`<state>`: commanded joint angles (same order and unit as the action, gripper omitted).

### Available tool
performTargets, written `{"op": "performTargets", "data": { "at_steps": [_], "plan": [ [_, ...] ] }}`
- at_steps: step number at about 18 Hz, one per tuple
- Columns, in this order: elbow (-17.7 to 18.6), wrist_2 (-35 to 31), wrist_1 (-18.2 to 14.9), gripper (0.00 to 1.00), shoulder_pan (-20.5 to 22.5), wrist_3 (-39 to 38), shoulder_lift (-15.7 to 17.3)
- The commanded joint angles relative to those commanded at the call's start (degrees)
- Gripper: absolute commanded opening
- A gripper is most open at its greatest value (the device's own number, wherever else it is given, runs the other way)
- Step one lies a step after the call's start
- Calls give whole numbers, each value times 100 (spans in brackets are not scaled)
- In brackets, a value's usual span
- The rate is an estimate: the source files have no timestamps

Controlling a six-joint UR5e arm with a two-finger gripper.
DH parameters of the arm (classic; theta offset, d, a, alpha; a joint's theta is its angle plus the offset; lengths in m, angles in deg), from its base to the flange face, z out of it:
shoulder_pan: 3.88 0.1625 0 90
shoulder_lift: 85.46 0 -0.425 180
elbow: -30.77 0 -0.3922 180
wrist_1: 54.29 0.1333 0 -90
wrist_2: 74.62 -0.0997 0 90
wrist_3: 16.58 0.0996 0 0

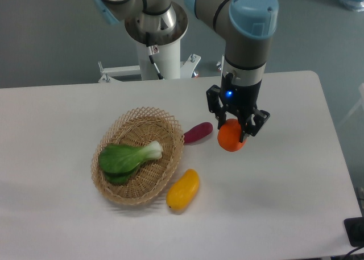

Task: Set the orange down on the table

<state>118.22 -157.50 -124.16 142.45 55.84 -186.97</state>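
Holding the orange [230, 137] at its sides, my gripper [235, 127] is clenched on it, at 3 o'clock from the wicker basket [108, 183]; it looks smooth, round, probably firm but rolls easily.

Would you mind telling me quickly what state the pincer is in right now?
Pincer: closed on the orange, holding it well above the table.
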Motion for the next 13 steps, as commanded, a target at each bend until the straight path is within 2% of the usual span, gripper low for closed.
{"op": "performTargets", "data": {
  "at_steps": [13],
  "plan": [
    [-44,-26,70,55,-18,-17,-87]
  ]
}}
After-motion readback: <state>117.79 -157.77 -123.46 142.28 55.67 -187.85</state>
